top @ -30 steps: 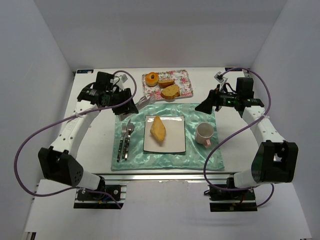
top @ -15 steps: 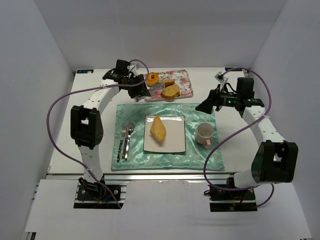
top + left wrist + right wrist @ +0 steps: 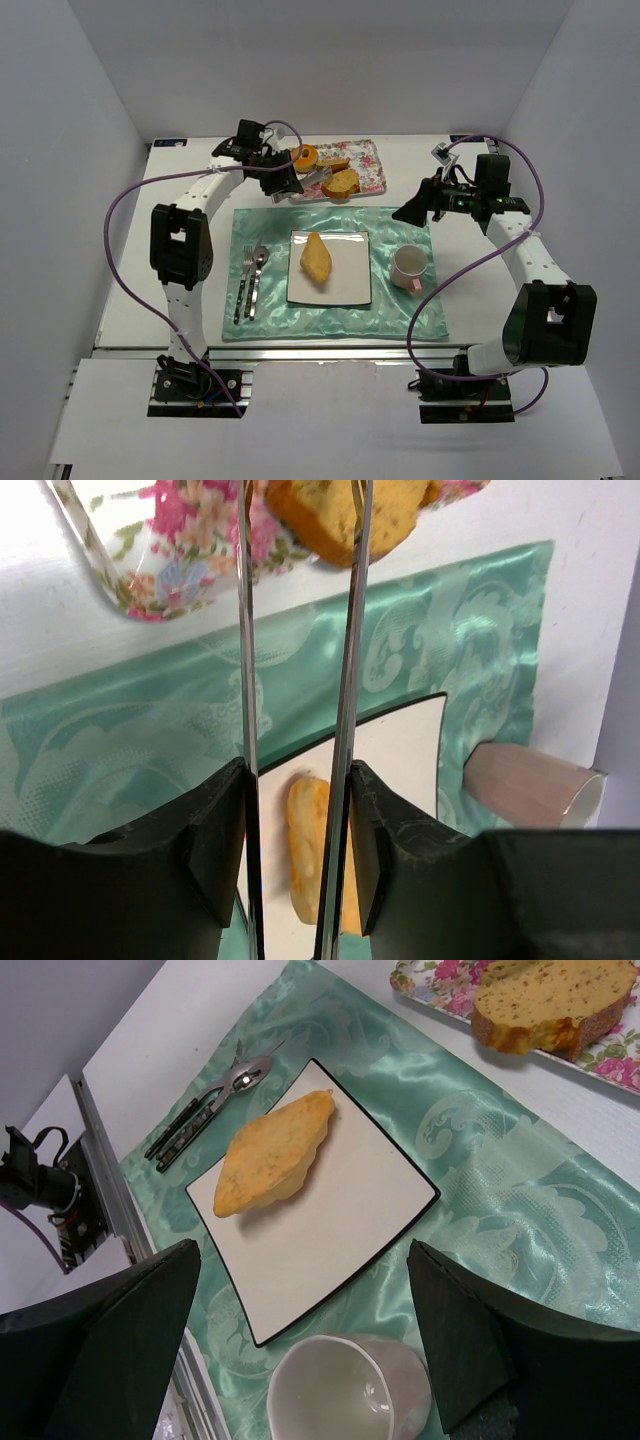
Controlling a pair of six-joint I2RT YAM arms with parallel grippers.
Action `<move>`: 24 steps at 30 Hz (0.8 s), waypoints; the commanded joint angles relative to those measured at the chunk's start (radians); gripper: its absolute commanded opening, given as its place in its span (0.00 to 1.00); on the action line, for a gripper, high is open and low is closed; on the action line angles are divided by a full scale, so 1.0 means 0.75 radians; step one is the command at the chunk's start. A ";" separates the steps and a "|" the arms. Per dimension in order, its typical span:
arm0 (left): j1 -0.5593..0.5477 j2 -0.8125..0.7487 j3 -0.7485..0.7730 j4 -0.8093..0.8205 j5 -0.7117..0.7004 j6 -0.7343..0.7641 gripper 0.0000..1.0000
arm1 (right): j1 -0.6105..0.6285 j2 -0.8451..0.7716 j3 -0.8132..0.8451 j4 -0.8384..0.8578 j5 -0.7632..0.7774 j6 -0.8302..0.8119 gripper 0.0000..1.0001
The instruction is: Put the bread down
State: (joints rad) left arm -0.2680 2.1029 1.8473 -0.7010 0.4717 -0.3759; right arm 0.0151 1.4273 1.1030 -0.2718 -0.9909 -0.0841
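A pale oval bread wedge (image 3: 317, 258) lies on the white square plate (image 3: 350, 285); it also shows in the right wrist view (image 3: 275, 1150) and the left wrist view (image 3: 310, 840). Two browner slices (image 3: 341, 182) (image 3: 333, 165) lie on the floral tray (image 3: 370, 165). My left gripper (image 3: 281, 180) (image 3: 297, 780) is shut on metal tongs (image 3: 350, 630). The tong blades are spread and reach the nearer slice (image 3: 330, 515). My right gripper (image 3: 410, 212) (image 3: 305, 1300) is open and empty above the cup (image 3: 350, 1390).
A round orange bun (image 3: 304, 157) sits on the tray's left end. A fork and spoon (image 3: 250, 280) lie on the green satin mat (image 3: 400, 320) left of the plate. The pale cup (image 3: 409, 267) stands right of the plate. White walls enclose the table.
My left arm has swung from the mat's left corner back to the floral tray, carrying the tongs to the nearer brown slice. My right arm has barely moved.
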 commanded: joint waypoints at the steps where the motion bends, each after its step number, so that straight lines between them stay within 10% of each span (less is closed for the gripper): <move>1: -0.007 -0.081 -0.064 0.004 0.034 0.037 0.52 | -0.006 -0.005 0.026 0.047 -0.029 0.018 0.89; 10: -0.019 -0.061 -0.101 0.074 0.091 0.019 0.50 | -0.004 -0.015 0.029 0.041 -0.027 0.018 0.89; 24: -0.021 -0.218 -0.211 0.147 0.199 -0.034 0.03 | -0.004 -0.025 0.028 0.037 -0.027 0.012 0.89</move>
State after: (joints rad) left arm -0.2817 2.0743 1.7081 -0.6411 0.5629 -0.3824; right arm 0.0151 1.4277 1.1030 -0.2615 -0.9913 -0.0776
